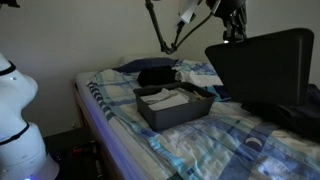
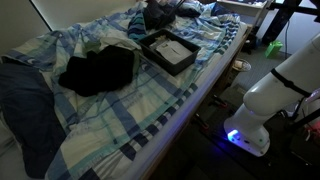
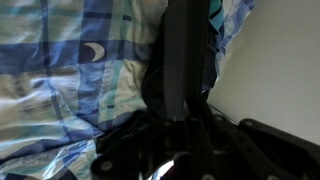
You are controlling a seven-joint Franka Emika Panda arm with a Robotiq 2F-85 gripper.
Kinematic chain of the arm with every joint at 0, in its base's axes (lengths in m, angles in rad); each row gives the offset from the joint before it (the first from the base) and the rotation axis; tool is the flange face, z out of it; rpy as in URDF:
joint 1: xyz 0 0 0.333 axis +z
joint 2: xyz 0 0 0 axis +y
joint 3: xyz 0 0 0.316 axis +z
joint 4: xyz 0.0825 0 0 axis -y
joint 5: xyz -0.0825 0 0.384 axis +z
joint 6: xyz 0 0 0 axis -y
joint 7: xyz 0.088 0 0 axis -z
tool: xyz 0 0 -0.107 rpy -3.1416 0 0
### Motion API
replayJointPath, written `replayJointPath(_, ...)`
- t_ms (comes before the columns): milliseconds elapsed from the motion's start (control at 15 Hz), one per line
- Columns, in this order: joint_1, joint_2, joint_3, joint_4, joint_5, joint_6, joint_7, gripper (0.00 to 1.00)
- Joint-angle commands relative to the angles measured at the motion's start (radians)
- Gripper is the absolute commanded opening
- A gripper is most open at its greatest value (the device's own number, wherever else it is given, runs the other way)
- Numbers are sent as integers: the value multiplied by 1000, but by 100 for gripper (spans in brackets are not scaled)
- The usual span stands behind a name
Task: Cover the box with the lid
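blue plaid bed [image 2: 130,122] beside a grey wall [image 1: 70,30].

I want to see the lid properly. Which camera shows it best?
An exterior view: the lid shows its broad face, held up. The wrist view shows only its dark edge. The exterior view over the box doesn't clearly show it.

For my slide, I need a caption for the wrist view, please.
Gripper shut on the lid, seen edge-on, plaid blanket behind.

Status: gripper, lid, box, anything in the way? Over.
Gripper shut on lid, lid held upright, off to one side of box. Box open on bed, not covered. Dark cloth beside box, not over it.
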Motion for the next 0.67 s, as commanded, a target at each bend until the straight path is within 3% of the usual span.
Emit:
replayJointPath(0,2,-66,12,2,18,-39,45,2)
replayJointPath(600,-1,-212,51,-50,-19,-201,161,2)
